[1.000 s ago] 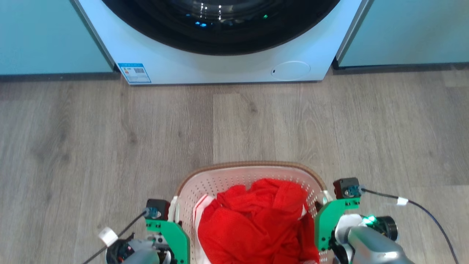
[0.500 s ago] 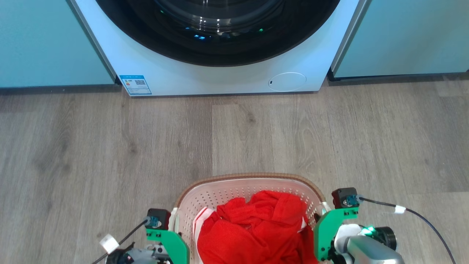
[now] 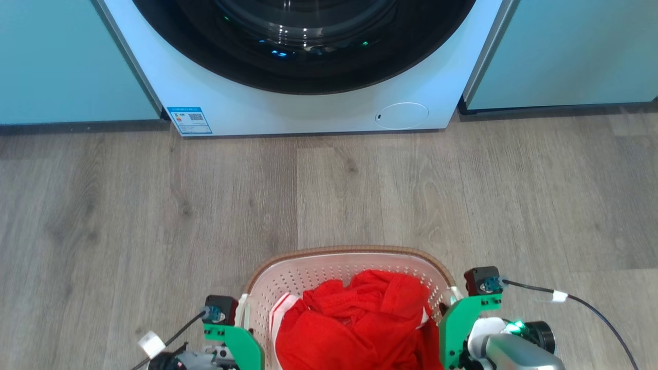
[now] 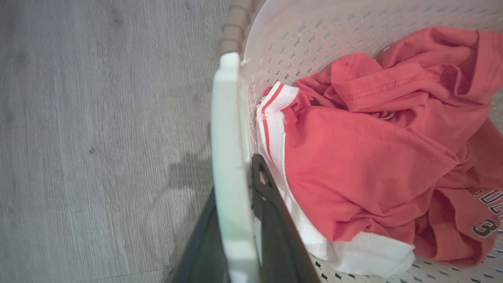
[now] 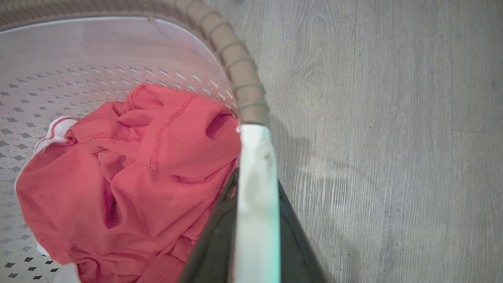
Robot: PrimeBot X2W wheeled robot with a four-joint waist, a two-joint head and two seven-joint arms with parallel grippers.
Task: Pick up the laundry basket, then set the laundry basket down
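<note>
Well ahead of my grippers: washer [image 3: 308, 110]. Between them: laundry basket [image 3: 349, 250], red shirt [image 3: 354, 324] inside. My left gripper [image 4: 235, 177] is clamped on its left handle [image 4: 226, 118], my right gripper [image 5: 257, 179] on its right handle [image 5: 255, 153], a finger each side.

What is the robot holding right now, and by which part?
The laundry basket, by its two white side handles: the left gripper is closed on the left handle, the right gripper on the right handle.

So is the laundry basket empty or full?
Partly full: the laundry basket holds crumpled red clothing with white trim; perforated walls show above it.
</note>
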